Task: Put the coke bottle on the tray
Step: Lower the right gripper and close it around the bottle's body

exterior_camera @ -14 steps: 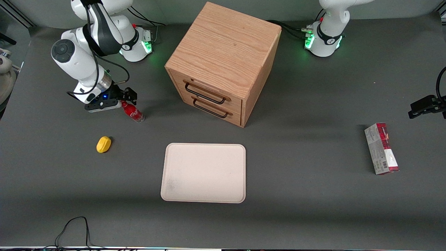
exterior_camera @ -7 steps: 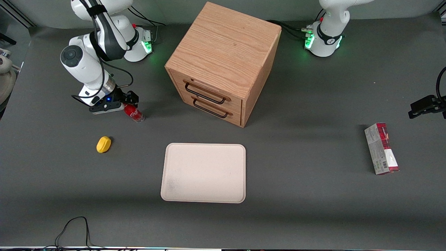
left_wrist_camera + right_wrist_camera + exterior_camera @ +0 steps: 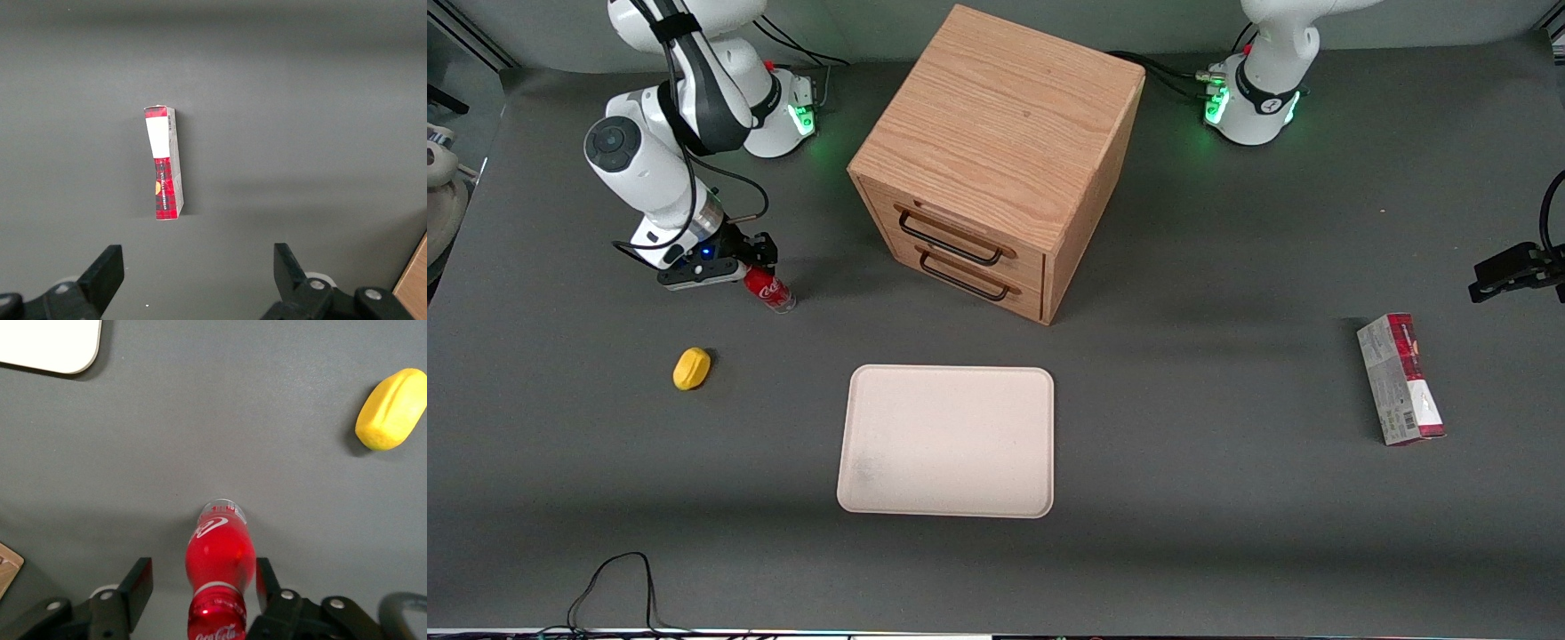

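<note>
- The coke bottle (image 3: 769,292) stands on the dark table mat (image 3: 1227,533), toward the working arm's end, beside the wooden drawer cabinet (image 3: 996,160) and farther from the front camera than the tray (image 3: 947,440). It is well apart from the tray, so nothing of the placing is done yet.
- The gripper (image 3: 197,579) sits around the bottle's neck and shoulder. In the right wrist view its two fingers (image 3: 137,583) are spread, one on each side of the red body, with a gap showing on at least one side. It holds nothing: I judge the bottle bracketed but not yet pinched.
- Main risk: the bottle is small, round and slick-looking, and the fingers flank its narrowing upper part. If they close there, the taper could let it squirt out or tilt.
- The bottle looks nearer one finger than the other. An uneven close would likely push it sideways first and could knock it over, after which it may roll.
- A weak hold high up could let the bottle swing or slip during the carry toward the tray.
- The lemon (image 3: 391,409) lies near on the mat, nearer the front camera than the bottle; a toppled bottle could roll toward it.
</note>
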Robot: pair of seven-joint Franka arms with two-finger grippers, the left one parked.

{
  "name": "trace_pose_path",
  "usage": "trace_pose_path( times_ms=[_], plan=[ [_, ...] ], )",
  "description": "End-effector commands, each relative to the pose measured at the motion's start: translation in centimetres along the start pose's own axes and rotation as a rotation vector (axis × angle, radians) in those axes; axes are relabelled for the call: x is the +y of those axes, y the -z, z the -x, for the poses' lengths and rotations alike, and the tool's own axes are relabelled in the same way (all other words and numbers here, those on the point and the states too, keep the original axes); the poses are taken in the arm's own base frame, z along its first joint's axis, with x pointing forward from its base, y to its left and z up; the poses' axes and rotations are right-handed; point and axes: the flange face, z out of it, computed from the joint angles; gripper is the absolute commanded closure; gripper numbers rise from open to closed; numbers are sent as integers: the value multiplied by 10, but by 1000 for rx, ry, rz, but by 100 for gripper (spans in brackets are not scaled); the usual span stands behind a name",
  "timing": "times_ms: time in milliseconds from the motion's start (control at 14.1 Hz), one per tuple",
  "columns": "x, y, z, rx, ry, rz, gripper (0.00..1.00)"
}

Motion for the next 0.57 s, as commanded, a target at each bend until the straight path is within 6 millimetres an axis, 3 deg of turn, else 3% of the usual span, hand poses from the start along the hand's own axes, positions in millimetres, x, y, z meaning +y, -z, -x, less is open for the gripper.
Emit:
trace_pose_path(
  times_ms=[0, 71, 142, 496],
  plan=[
    [2, 4, 5, 20, 16, 5, 78],
    [2, 4, 5, 20, 16, 5, 93],
    [2, 4, 5, 20, 16, 5, 100],
    [3, 9, 0, 24, 4, 7, 100]
  ],
)
